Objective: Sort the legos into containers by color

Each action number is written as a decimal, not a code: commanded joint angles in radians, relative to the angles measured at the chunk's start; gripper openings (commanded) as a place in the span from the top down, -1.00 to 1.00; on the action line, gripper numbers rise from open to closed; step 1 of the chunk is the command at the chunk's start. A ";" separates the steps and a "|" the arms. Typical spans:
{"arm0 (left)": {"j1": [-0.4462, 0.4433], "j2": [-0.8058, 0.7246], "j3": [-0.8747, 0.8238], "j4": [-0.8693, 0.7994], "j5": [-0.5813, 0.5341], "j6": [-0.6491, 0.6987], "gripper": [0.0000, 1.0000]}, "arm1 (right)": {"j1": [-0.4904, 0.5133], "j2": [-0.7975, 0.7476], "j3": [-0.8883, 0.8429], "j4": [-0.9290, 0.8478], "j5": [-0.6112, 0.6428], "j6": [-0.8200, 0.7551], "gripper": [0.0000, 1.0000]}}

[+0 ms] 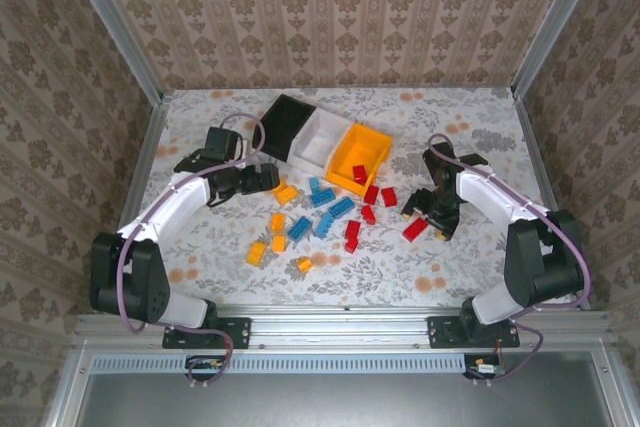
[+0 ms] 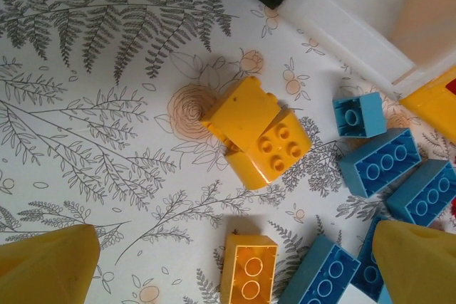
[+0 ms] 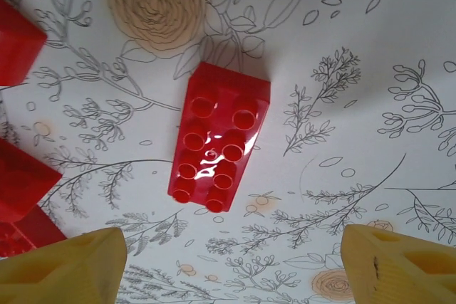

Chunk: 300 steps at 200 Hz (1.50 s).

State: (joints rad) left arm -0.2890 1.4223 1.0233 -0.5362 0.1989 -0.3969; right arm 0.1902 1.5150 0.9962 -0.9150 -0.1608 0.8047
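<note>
1. Left gripper (image 2: 231,265): fingers spread wide, holding nothing, above orange-yellow bricks (image 2: 260,137) and blue bricks (image 2: 377,161) on the table (image 1: 450,277).
2. Right gripper (image 3: 235,268): fingers spread, with a red brick (image 3: 219,146) lying flat on the table between them, not pinched.
3. Containers (image 1: 322,139): joined row, far middle of the table; a second red brick (image 1: 359,174) lies inside the orange-yellow bin (image 1: 365,147).
</note>
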 commanded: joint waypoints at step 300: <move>0.015 -0.103 -0.032 -0.089 -0.014 -0.012 -1.00 | 0.137 0.512 0.849 -0.017 -0.080 -0.132 0.29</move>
State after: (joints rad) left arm -0.2813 1.3449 0.9943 -0.5823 0.1715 -0.4007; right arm 0.3050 1.9217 1.7481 -0.8459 -0.2150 0.7284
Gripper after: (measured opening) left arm 0.997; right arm 0.356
